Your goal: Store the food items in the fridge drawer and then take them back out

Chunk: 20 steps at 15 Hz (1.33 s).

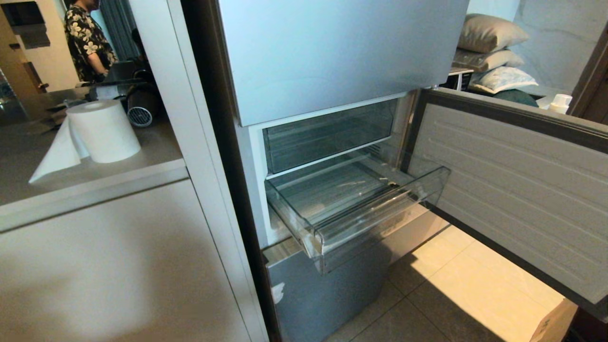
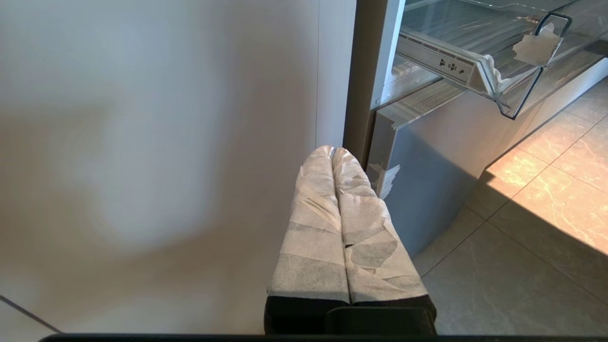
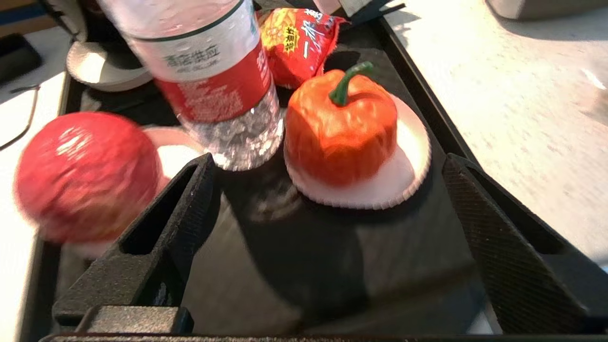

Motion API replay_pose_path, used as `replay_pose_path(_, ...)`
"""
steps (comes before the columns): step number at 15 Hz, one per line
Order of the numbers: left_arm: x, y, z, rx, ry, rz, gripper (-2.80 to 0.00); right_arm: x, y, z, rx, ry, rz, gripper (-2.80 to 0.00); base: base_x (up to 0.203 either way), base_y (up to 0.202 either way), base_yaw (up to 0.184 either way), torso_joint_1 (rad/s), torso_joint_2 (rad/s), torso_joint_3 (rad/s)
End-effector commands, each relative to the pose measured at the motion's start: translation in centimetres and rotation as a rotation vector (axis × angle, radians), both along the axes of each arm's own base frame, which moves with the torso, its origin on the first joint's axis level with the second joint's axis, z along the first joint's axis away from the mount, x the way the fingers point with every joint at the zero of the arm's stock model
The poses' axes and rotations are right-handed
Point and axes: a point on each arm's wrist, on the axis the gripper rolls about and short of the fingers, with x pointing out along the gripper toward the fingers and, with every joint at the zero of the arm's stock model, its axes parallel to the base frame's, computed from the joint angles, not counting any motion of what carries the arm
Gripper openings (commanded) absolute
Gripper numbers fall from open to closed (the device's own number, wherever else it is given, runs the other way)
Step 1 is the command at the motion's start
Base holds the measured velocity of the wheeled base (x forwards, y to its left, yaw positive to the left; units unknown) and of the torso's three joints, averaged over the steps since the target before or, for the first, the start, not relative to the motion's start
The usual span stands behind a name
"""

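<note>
- The fridge drawer [image 1: 361, 209], a shallow clear plastic bin with a ribbed floor, is standing pulled out of the silver-blue fridge [image 1: 332, 52] beside its open door [image 1: 513, 180]
- The food items are sitting on a black tray [image 3: 422, 95]: a glossy orange-red pepper [image 3: 339, 128] with a green stem on a white scalloped disc, a round red apple [image 3: 85, 175], a crinkly red snack packet [image 3: 297, 42]
- A clear ridged water bottle [image 3: 213, 80] is standing between pepper and apple
- The right gripper [image 3: 327, 232] is hovering over the tray, its textured black fingers [image 3: 185, 213] spread wide, holding nothing
- The left gripper [image 2: 339, 156] is hanging near the cabinet [image 2: 142, 142], taped fingers pressed together
</note>
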Motion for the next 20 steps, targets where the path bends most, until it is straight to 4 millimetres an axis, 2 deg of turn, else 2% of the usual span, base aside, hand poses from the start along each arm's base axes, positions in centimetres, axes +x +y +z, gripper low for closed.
replay_pose_path(1, 0.0, 0.0, 0.0, -0.001, 0.002, 0.000, -2.80, 1.1, -1.0, -1.6, 0.012, 0.001, 0.023, 0.00, 0.000, 0.000, 0.000, 0.000, 0.00, 0.000)
replay_pose_path(5, 0.0, 0.0, 0.0, -0.001, 0.002, 0.000, -2.80, 1.9, -2.0, -2.9, 0.017, 0.000, 0.034, 0.00, 0.000, 0.000, 0.000, 0.000, 0.00, 0.000)
replay_pose_path(12, 0.0, 0.0, 0.0, -0.001, 0.002, 0.000, -2.80, 2.2, -4.2, -3.4, -0.030, -0.003, 0.004, 0.00, 0.000, 0.000, 0.000, 0.000, 0.00, 0.000)
replay_pose_path(20, 0.0, 0.0, 0.0, -0.001, 0.002, 0.000, -2.80, 1.8, -4.4, -4.1, 0.006, -0.003, -0.007, 0.00, 0.000, 0.000, 0.000, 0.000, 0.00, 0.000)
